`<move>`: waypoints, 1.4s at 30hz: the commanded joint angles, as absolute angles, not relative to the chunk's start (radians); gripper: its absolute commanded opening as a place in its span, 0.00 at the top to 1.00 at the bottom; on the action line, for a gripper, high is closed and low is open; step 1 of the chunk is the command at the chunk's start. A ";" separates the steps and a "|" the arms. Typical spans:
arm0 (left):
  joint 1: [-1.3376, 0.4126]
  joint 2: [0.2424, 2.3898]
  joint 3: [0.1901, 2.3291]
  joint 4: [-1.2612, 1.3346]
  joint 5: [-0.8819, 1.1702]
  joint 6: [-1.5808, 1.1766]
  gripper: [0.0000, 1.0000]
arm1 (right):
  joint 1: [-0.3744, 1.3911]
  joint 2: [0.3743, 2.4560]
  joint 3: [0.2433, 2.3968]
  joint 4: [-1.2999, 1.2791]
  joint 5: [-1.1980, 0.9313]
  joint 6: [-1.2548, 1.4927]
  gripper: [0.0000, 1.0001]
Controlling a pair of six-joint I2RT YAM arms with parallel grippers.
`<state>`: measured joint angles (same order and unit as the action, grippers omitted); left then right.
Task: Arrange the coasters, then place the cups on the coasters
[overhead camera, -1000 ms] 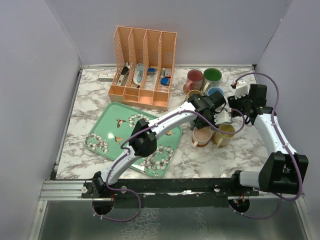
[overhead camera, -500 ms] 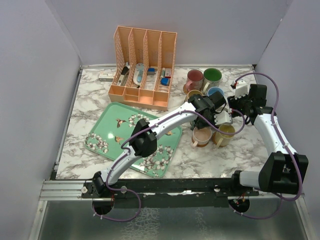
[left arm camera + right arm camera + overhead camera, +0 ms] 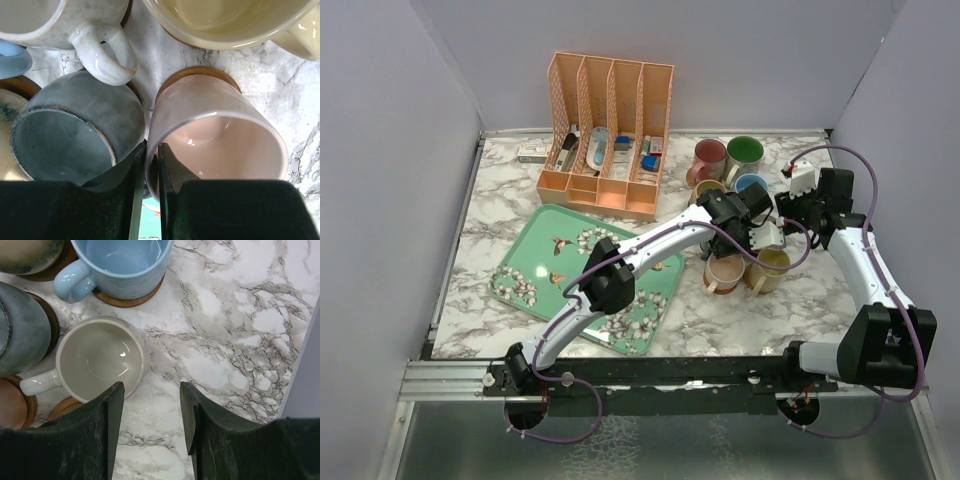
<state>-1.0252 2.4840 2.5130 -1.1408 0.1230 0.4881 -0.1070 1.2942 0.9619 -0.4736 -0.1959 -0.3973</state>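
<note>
Barely anything is shifting since a second ago, and the cups are staying put. Left gripper (image 3: pixel 152 150) is sitting with its jaws nearly closed astride the pink cup (image 3: pixel 220 120), one finger inside the rim and one outside, opening to let go of it. Pink cup is standing on its coaster (image 3: pixel 200 71) at the cluster's 6 o'clock. Grey cup (image 3: pixel 75 115) is crowding the outer finger at 9 o'clock, so a straight-up exit looks safest. Right gripper (image 3: pixel 151 390) is hanging half open and empty over the cream cup (image 3: pixel 97 357).
</note>
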 commanded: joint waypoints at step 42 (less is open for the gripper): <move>-0.998 1.996 2.150 -0.985 -0.017 0.542 0.50 | -0.115 1.321 1.089 -0.516 -0.224 -0.440 0.44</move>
<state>-1.0294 2.1170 2.2597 -1.0576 0.0490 0.5228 -0.1070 1.2987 1.0145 -0.5018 -0.2222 -0.4057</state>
